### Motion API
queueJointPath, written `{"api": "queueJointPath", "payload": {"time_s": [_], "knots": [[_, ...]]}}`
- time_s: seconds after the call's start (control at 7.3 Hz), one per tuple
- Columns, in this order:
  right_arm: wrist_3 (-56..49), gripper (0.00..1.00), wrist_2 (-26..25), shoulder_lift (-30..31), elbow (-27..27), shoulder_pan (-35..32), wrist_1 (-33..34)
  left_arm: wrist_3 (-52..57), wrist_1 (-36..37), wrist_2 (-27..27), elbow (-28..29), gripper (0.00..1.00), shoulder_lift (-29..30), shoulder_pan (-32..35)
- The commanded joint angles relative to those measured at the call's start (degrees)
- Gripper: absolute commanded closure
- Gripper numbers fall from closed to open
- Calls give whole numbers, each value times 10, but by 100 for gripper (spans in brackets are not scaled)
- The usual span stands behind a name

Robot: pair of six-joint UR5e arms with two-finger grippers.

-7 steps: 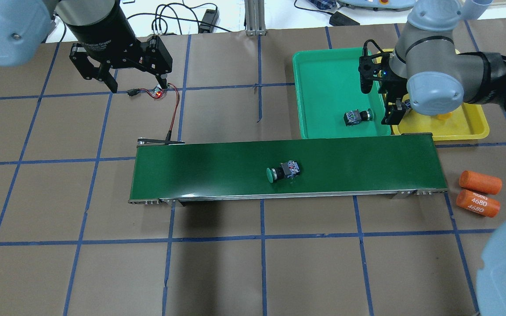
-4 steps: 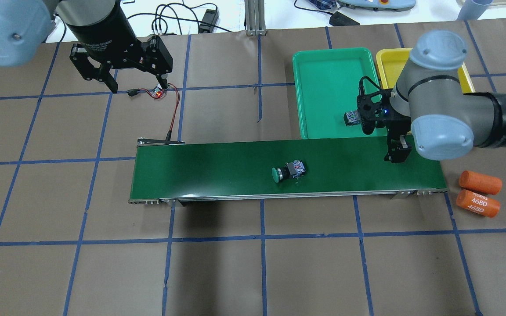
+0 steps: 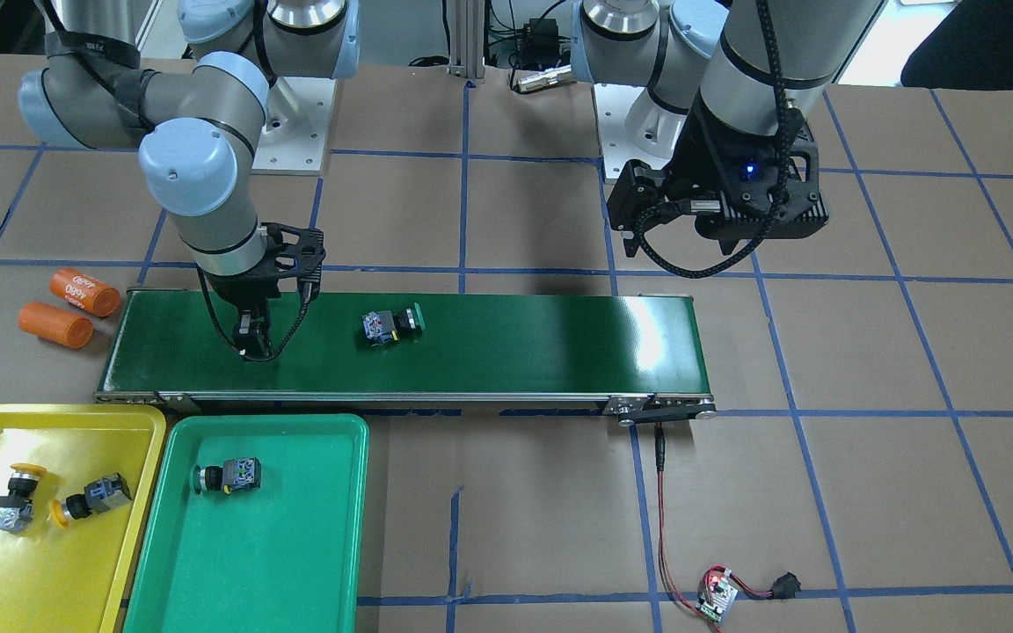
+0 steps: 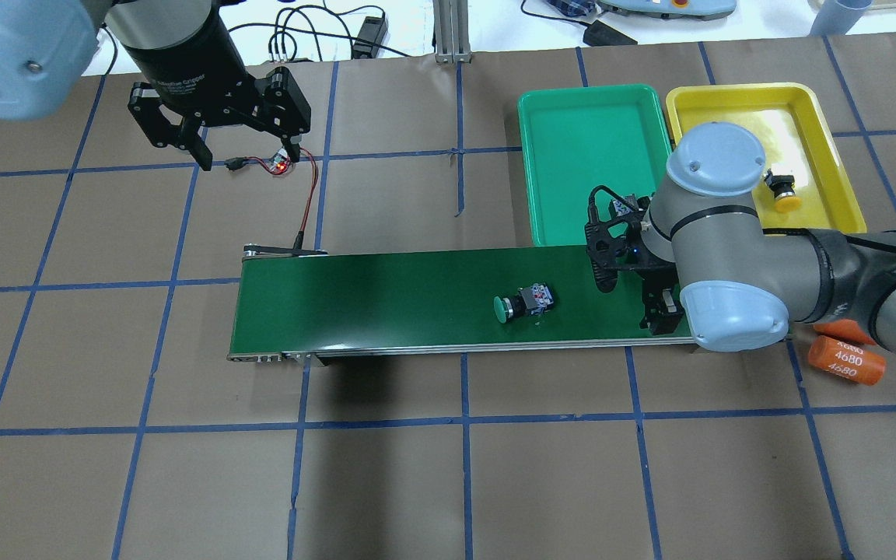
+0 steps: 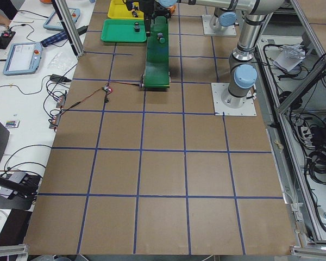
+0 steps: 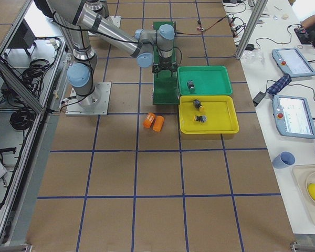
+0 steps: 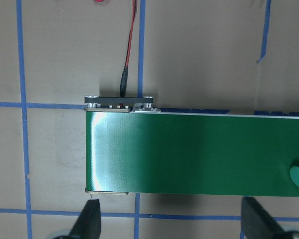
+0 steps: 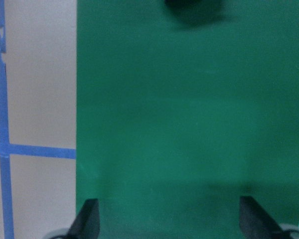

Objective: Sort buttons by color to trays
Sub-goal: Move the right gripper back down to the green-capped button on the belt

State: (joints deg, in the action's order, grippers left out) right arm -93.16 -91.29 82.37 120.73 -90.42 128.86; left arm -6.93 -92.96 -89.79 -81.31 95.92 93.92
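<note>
The jaws of the right gripper (image 8: 172,219) are spread wide and nothing is held between them. It is poised low over the belt (image 3: 515,343), near the end that lies by the trays. The jaws of the left gripper (image 4: 246,155) are likewise parted and empty. It is held high above the table, near the belt's other end, where a red-wired cable is plugged in.

One green button (image 3: 392,323) is found on the belt, roughly mid-length, lying on its side. Its cap is turned away from the right gripper and its terminal block toward it. The two are apart.

A second green button (image 3: 227,476) is seen lying on its side in the green tray (image 3: 278,545), in the half nearest the belt. Two yellow buttons (image 3: 14,497) (image 3: 93,499) are seen just beside each other in the yellow tray (image 3: 49,580). They do not touch. The trays are set side by side along the belt's edge, on the side away from the robot.

Two orange cylinders (image 3: 84,292) lie beside the belt's end near the right arm. A small circuit board (image 3: 717,598) is lit red at the cable's far end.
</note>
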Motion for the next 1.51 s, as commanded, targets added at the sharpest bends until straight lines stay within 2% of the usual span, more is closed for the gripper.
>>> {"api": "queueJointPath", "payload": {"time_s": [0.0, 0.55, 0.68, 1.37], "knots": [[27, 0, 20, 2, 4, -8, 4, 0, 0, 1, 0, 0, 0, 0], [37, 1, 20, 2, 1, -27, 5, 0, 1, 2, 0, 0, 2, 0], [40, 4, 20, 2, 0, -31, 5, 0, 1, 2, 0, 0, 2, 0], [46, 4, 21, -5, -3, -41, 5, 0, 1, 4, 0, 0, 4, 0]]}}
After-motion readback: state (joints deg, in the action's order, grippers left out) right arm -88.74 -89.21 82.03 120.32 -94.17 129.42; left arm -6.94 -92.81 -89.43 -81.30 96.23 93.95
